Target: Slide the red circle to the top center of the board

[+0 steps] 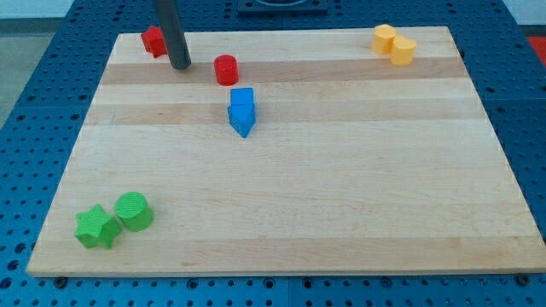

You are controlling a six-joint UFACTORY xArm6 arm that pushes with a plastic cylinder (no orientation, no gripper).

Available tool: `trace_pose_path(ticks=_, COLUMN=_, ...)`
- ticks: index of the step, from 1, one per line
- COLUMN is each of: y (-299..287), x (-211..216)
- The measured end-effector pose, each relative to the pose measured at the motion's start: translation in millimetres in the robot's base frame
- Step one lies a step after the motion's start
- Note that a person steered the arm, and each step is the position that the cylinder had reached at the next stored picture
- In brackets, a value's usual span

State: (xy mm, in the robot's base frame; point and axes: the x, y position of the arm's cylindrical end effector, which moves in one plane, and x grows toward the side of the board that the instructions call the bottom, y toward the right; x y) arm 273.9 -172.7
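Red circle (226, 70) sits on the wooden board (341, 196) near its far edge, left of centre, just beyond the blue blocks (242, 111). My tip (180, 66), a bare rod with no jaws to open or close, rests near the circle's left, not touching. Most of the rightward push toward far centre remains, I judge.

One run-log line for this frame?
my tip: left of red circle, apart | red circle: top, left of center | blue blocks: below it
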Motion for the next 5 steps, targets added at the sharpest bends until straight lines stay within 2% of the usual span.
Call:
trace_pose_path(ticks=2, y=-0.7, x=28.4)
trace_pose_path(ticks=3, y=35.2, x=57.7)
trace_pose_path(ticks=4, y=52.8, x=53.1)
trace_pose_path(ticks=5, y=69.3, x=29.0)
